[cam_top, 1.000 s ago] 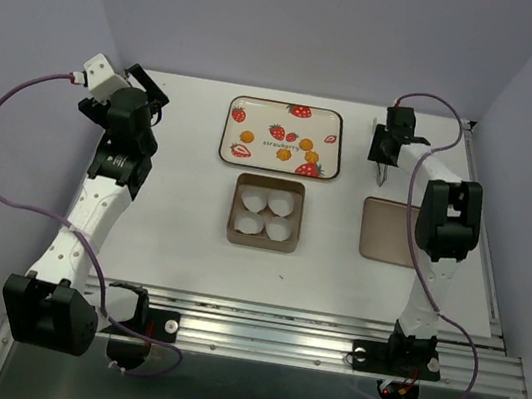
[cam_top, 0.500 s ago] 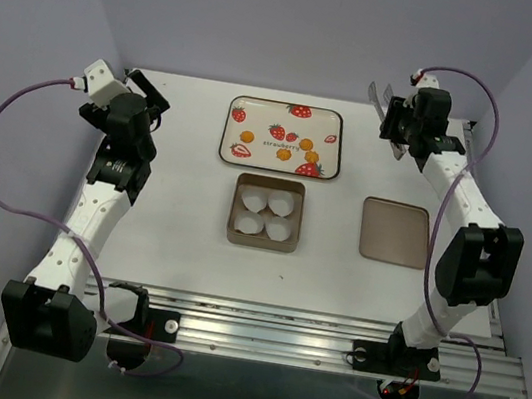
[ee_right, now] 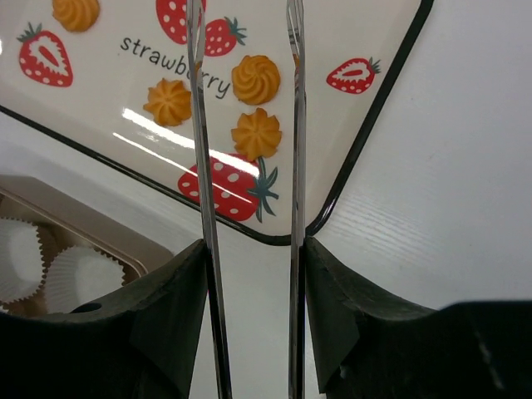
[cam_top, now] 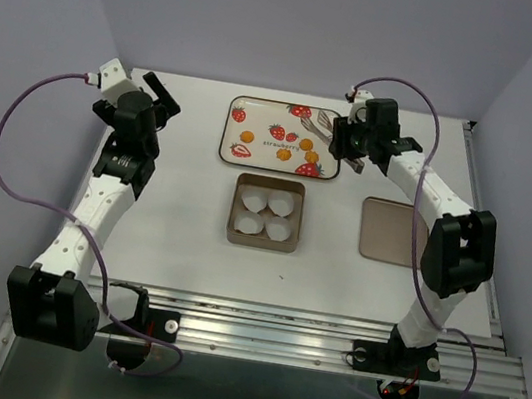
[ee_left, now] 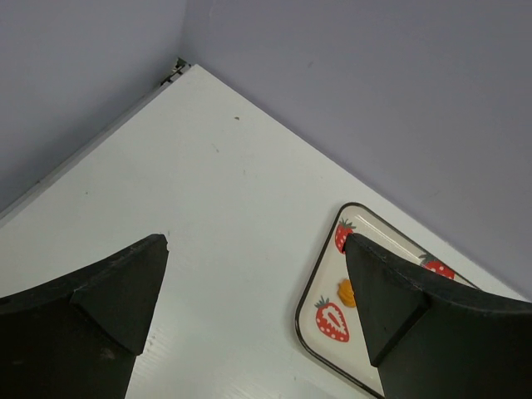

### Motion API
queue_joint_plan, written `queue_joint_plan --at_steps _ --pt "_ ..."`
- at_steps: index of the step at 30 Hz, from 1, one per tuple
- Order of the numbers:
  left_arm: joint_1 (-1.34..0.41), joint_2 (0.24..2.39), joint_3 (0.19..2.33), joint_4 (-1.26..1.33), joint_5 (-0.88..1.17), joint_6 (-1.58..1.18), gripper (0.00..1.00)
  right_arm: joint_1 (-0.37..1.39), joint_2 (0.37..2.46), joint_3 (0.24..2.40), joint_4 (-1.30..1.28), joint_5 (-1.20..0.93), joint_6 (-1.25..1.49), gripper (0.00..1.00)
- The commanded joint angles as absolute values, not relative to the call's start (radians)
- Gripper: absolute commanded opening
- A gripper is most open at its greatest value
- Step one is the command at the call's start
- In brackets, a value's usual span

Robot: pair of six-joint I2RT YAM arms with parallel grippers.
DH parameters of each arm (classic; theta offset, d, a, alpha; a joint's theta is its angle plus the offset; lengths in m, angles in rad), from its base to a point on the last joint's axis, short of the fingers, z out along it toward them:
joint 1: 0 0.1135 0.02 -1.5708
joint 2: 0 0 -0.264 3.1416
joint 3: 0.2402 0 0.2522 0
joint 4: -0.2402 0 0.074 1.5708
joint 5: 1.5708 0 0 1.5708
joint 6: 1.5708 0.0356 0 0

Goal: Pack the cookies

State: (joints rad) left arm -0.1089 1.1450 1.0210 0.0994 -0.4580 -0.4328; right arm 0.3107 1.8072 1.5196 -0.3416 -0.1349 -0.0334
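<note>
- Top external view: left claw (cam_top: 163,100) hangs above the desk's (cam_top: 174,205) far left part, well apart from the tray (cam_top: 260,108).
- Left wrist view: left claw (ee_left: 253,283) stands wide with nothing between its fingers (ee_left: 108,291). Bare desk (ee_left: 208,208) lies under it, and the tray's corner (ee_left: 328,278) shows at right with one cookie partly hidden behind a finger.
- The tray, white with printed strawberries, lies at the far middle of the desk.
- All four cookies (cam_top: 307,143) lie on the tray: one near its left end, three grouped toward its right end.
- The tin (cam_top: 261,242), brown and square, sits just in front of the tray, apart from it. Four white paper cups (cam_top: 266,214) fill it, two by two.
- Right claw (cam_top: 341,143) hovers over the tray's right end, gripping metal tongs (cam_top: 323,128) that point across the tray.
- Right wrist view: right claw (ee_right: 252,249) holds the tongs (ee_right: 204,166), one blade against each finger. Two cookies (ee_right: 256,79) show between the blades, a third just left of the left blade, a fourth at the top left corner. The blade tips run out of the picture, so I cannot tell whether they touch anything.
- The lid (cam_top: 394,232) lies flat on the desk right of the tin, partly under the right arm.
</note>
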Motion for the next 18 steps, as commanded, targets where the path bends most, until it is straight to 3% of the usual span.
queue_joint_plan --at_steps 1,18 --pt "-0.101 1.167 1.023 0.127 -0.402 -0.436 0.99 0.327 1.859 1.598 -0.38 -0.101 -0.057 0.53" --pt "-0.101 1.23 1.046 0.121 -0.38 -0.434 0.99 0.388 1.96 1.644 -0.44 -0.038 -0.074 0.54"
